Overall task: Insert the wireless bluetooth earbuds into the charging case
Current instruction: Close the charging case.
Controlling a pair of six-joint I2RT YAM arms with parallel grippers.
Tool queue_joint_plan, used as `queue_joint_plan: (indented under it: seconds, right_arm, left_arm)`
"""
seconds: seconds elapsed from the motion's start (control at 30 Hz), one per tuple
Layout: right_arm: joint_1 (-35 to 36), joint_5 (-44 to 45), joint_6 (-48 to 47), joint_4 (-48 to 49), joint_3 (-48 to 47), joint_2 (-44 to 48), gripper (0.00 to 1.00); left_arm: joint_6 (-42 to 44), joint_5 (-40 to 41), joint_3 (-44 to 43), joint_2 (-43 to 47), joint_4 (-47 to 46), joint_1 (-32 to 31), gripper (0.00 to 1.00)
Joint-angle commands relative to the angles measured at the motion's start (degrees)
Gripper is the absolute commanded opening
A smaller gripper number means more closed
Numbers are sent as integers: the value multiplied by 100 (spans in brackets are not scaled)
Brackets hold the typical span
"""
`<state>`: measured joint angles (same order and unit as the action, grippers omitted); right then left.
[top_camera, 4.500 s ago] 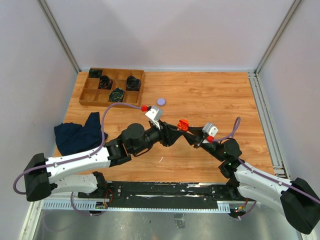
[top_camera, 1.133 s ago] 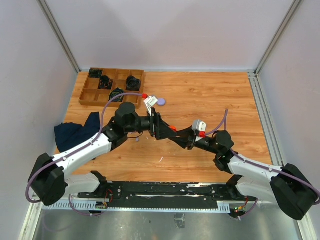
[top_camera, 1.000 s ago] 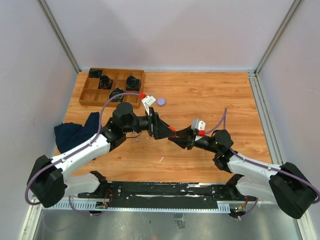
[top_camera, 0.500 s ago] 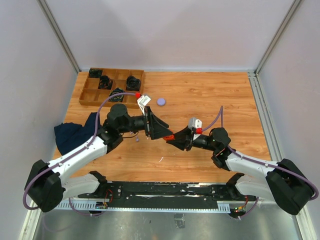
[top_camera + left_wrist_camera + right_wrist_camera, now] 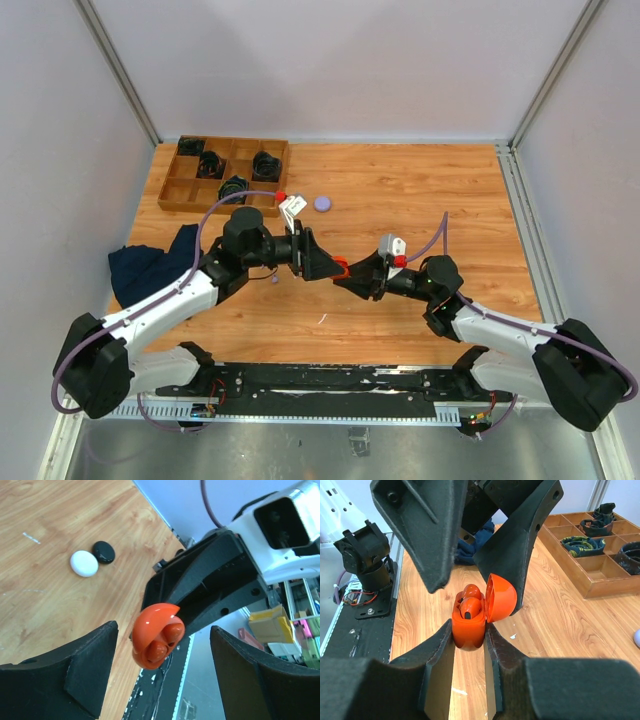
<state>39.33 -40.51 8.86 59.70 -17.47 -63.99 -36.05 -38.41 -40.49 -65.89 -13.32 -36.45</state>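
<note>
Hard to read much from overhead: only a sliver of the orange charging case [image 5: 341,268] between two black grippers, the rest buried under them. Way clearer from the wrist cams. Tight squeeze from the right gripper [image 5: 468,639], both matte fingers pinching the lower half of that glossy, rounded shell, with its bottom hidden behind them. Hinged lid open, dome-shaped, tipped over to one side. Two orange earbuds [image 5: 469,606] tucked inside, smooth and shiny like the shell; can't tell how fully seated. Wide spread on the left gripper [image 5: 161,631], one chunky wedge-shaped finger either side of the case, gripping nothing. Contact with the lid impossible to judge, and both fingers are cut off at the frame edges. Beyond the left jaws, down on the wood-grain table [image 5: 40,525]: one white case [image 5: 84,563] and one dark case [image 5: 103,551], pebble-shaped, just beside each other, maybe touching, hard to say. Past the right jaws and off to one side, a wooden tray [image 5: 590,587] with square compartments and rolled-up cloths [image 5: 580,544], partly cropped by the frame.
</note>
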Motion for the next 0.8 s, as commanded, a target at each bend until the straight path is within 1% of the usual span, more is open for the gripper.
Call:
queue_joint_plan:
  seconds: [0.0,0.13,0.27,0.67,0.77]
  right_arm:
    - [-59,-8,88,308,-133,-33,10]
    - [-67,-64,134,324,-133,-106,10]
    - [-77,-181,191,333,-133,-145,10]
    - [-80,-602,263,-38,-200,-97,10]
    - [-77,-566,295,-121,-194,-70,10]
  left_arm:
    - [-123,-551,52,28,-536,41,78]
    - [-242,-759,97,69,-919,41,75]
    - [-270,-849,96,115,-1113,41,73]
    - [-309,-1008,162,251,-1553,67,73]
    - [-287,-982,169,294,-1489,91,73]
